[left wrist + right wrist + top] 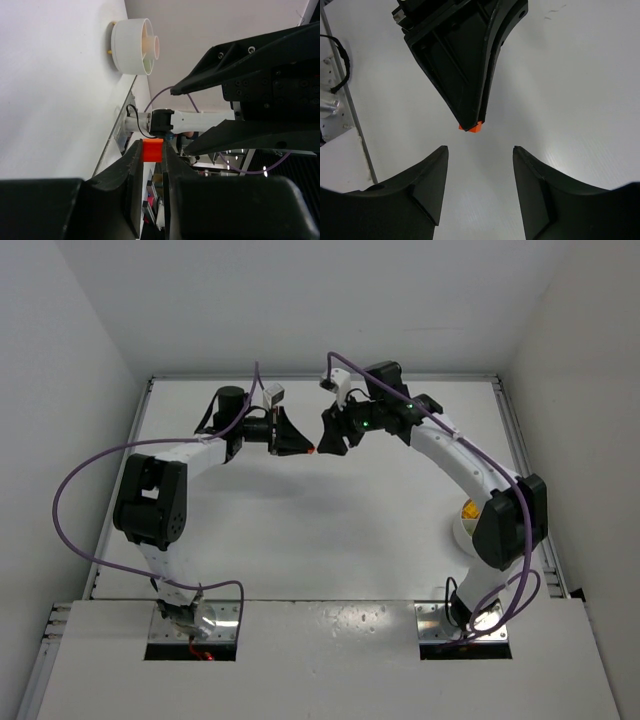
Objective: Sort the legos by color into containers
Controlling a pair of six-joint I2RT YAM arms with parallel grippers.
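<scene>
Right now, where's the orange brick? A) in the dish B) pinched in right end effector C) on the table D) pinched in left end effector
D: the orange brick sits clamped between the left end effector's tips; the right end effector is open, clear of it.

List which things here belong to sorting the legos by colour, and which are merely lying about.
Job: orange brick, pinched in the left tool; divided white dish; open right tool.
Lying about: purple cables; table.
</scene>
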